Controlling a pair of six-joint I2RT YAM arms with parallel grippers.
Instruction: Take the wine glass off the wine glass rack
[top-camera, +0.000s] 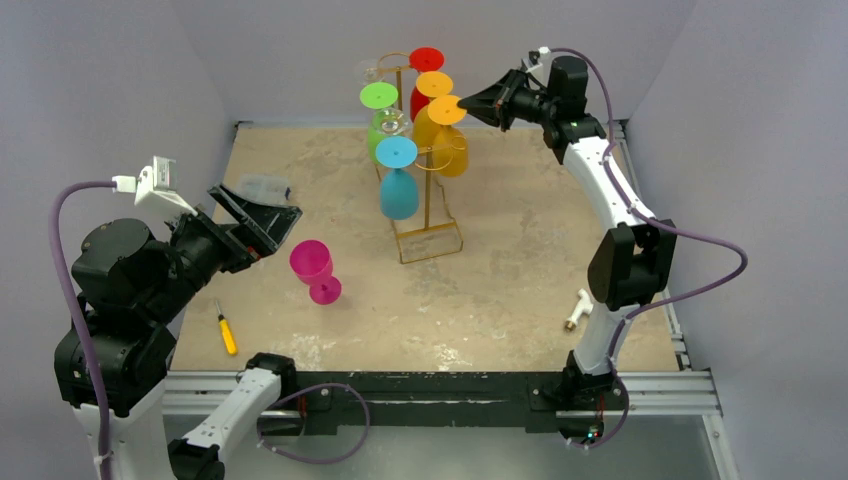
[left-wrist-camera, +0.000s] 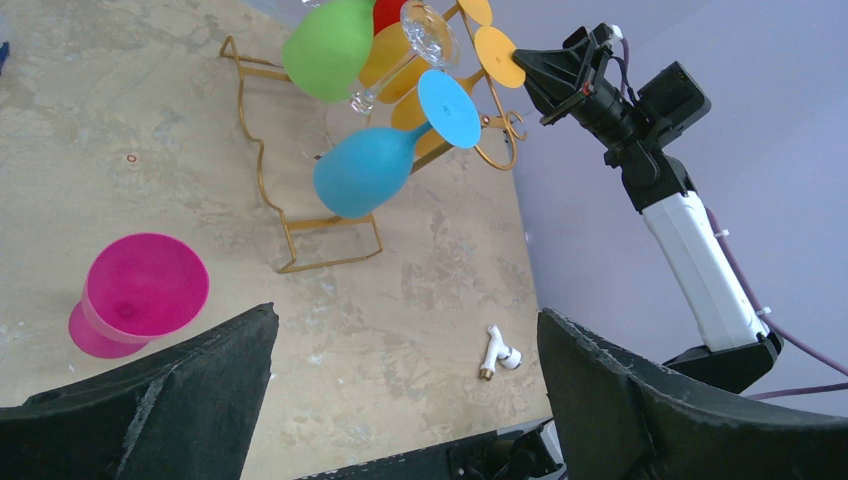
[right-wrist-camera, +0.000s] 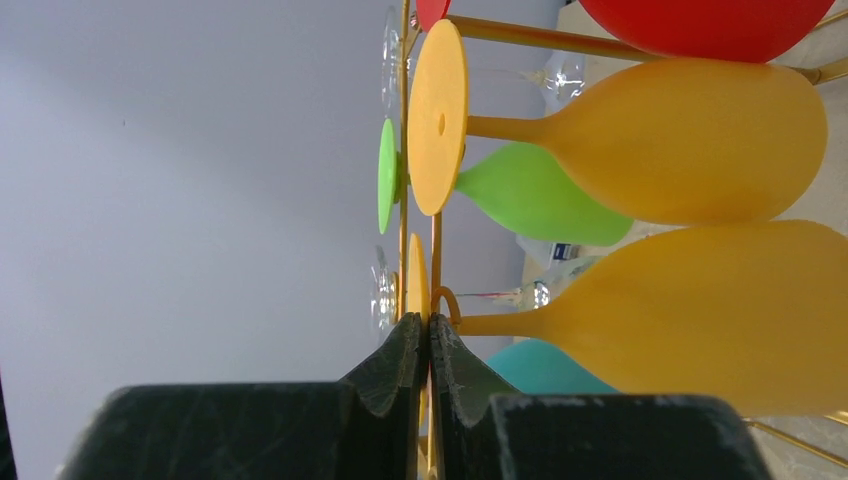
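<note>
The left gripper (left-wrist-camera: 407, 330) hangs high over the table's (top-camera: 520, 290) left side, jaws wide and empty. Right of it a pink glass (top-camera: 315, 270) stands alone, then the gold wine glass rack (top-camera: 427, 205). The right gripper (right-wrist-camera: 430, 345) is pinched tight on the foot of an orange wine glass (right-wrist-camera: 700, 320) that hangs upside down on the rack.

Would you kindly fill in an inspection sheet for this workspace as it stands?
Surface: mottled beige tabletop.
Job's things: tall gold wire rack holding coloured wine glasses; pink wine glass on the table.
Clutter: yellow-handled screwdriver, white pipe fitting, clear plastic tub.
Hands: left hand open, empty; right hand shut on the foot of an orange wine glass.
Cables: purple cables loop along both arms.
Surroundings: plain grey walls.
</note>
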